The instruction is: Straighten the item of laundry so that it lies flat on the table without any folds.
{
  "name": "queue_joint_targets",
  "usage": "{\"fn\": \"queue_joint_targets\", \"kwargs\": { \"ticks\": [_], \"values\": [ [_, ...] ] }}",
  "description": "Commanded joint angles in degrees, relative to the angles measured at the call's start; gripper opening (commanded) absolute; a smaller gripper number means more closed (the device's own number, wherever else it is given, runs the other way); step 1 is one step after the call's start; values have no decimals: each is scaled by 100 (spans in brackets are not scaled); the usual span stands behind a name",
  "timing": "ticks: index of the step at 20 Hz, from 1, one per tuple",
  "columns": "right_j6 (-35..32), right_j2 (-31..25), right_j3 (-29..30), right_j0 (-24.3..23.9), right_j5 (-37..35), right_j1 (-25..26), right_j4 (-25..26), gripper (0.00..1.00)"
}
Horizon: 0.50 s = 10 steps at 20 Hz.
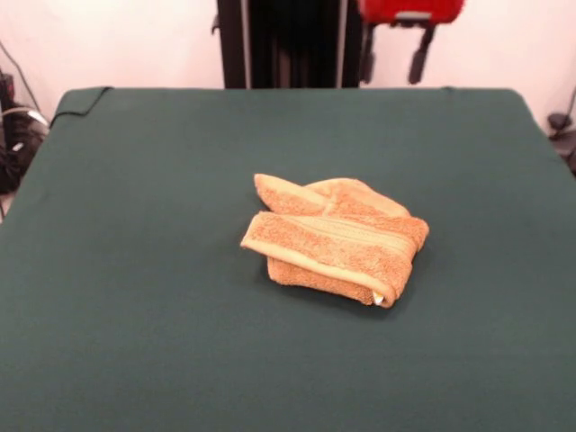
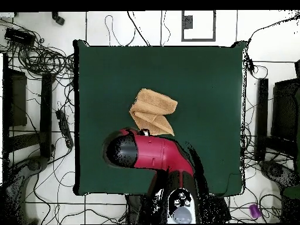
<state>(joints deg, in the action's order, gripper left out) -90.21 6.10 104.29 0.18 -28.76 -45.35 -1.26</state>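
The counter (image 1: 135, 297) is covered with a dark green cloth and fills most of the front view; behind it there is a pale wall, and in the overhead view many cables (image 2: 41, 58) lie on the white floor around it. The red and black arm (image 2: 153, 153) reaches over the counter's side near the robot's base. The towel (image 1: 335, 238) lies near the middle of the counter, folded over itself in several layers, with a small white label (image 1: 378, 297) showing at one corner. The gripper (image 1: 393, 52) hangs above the counter, near the towel, touching nothing and holding nothing; its two dark fingers (image 1: 418, 56) stand apart, released.
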Motion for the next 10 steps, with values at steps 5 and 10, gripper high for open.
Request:
{"fn": "queue_joint_targets", "kwargs": {
  "ticks": [5,10],
  "values": [
    [-322,-531,-1052,-640,-488,991,90,100],
    [-155,-652,-1291,-815,-689,1098,157,100]
  ]
}}
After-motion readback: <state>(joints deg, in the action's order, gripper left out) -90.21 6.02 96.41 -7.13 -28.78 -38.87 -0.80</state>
